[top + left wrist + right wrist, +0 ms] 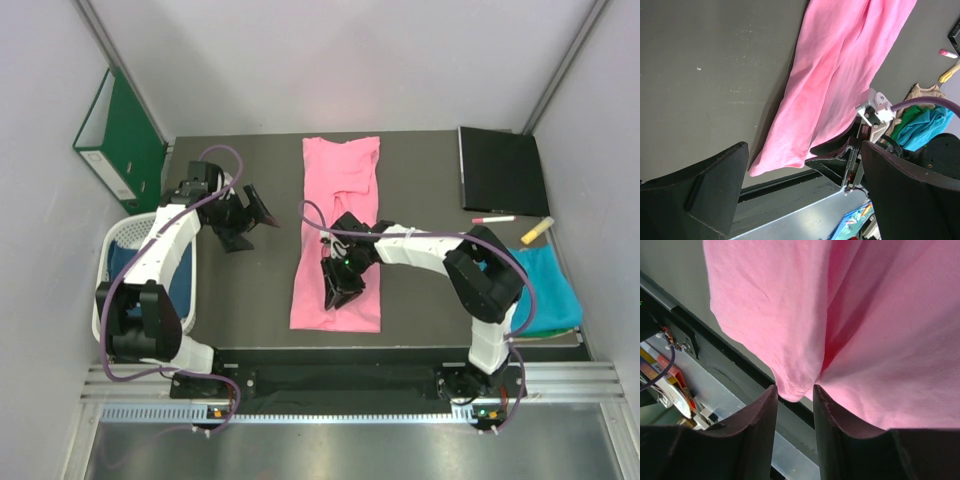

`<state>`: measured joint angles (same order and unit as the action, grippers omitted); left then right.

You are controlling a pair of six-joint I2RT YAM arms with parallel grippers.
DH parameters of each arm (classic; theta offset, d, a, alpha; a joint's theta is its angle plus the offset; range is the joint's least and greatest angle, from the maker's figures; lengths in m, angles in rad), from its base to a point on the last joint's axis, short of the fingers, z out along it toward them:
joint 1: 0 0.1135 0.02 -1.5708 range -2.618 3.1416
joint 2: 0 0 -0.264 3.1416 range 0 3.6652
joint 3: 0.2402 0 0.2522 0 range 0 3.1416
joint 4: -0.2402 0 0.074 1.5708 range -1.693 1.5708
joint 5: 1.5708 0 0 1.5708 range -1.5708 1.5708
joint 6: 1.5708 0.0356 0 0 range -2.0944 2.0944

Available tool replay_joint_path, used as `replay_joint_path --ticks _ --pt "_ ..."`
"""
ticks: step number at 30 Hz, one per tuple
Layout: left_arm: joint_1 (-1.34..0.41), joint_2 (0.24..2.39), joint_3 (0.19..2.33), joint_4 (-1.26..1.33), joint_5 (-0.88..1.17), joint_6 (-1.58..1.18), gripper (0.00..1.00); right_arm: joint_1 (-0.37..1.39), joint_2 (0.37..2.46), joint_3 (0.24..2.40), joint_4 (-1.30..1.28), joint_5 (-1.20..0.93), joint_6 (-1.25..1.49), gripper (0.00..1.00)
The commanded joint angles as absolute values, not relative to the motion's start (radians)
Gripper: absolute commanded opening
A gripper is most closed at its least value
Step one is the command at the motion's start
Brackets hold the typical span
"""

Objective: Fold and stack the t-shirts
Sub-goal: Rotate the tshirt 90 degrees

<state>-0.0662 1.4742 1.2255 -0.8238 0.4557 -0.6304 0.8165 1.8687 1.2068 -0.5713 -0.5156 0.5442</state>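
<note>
Pink tee (340, 170) — long axis near–far, approx.

Spread shirt (340, 170) centre, basket (120, 235) at L edge w/ binder (120, 135) behind, 2nd shirt (550, 290) at R edge

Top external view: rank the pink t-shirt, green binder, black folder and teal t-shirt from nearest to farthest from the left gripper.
From the left gripper:
1. pink t-shirt, just to its right, mid-table.
2. green binder, back left, standing by the wall.
3. black folder, back right.
4. teal t-shirt, far right edge.
</note>
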Motion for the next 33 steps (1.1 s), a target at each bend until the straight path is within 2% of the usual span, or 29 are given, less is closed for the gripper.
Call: replay_joint_path --ticks 1,9,12,13,16,23,33 --pt "-0.067 1.416 1.218 -0.841 0.448 -0.644 0.99 0.839 1.881 1.252 -0.601 -0.492 0.511 0.35" --pt "-0.067 1.404 1.210 -0.841 0.436 -0.660 0.99 0.862 1.939 1.272 -0.629 -0.505 0.480 0.31" --pt "-0.068 1.402 1.209 -0.844 0.431 -0.661 0.99 0.870 1.941 1.264 -0.608 -0.523 0.479 0.17" --pt "-0.067 1.401 1.209 -0.844 0.430 -0.661 0.99 0.870 1.937 1.264 -0.604 -0.523 0.479 0.09" --pt "-0.069 1.399 1.201 -0.844 0.425 -0.661 0.99 0.870 1.918 1.266 -0.627 -0.520 0.473 0.04" --pt "-0.069 1.394 1.166 -0.828 0.423 -0.666 0.99 0.870 1.829 1.279 -0.683 -0.528 0.483 0.01" --pt "-0.075 1.417 1.163 -0.824 0.422 -0.653 0.99 0.874 1.812 1.240 -0.716 -0.574 0.500 0.01"
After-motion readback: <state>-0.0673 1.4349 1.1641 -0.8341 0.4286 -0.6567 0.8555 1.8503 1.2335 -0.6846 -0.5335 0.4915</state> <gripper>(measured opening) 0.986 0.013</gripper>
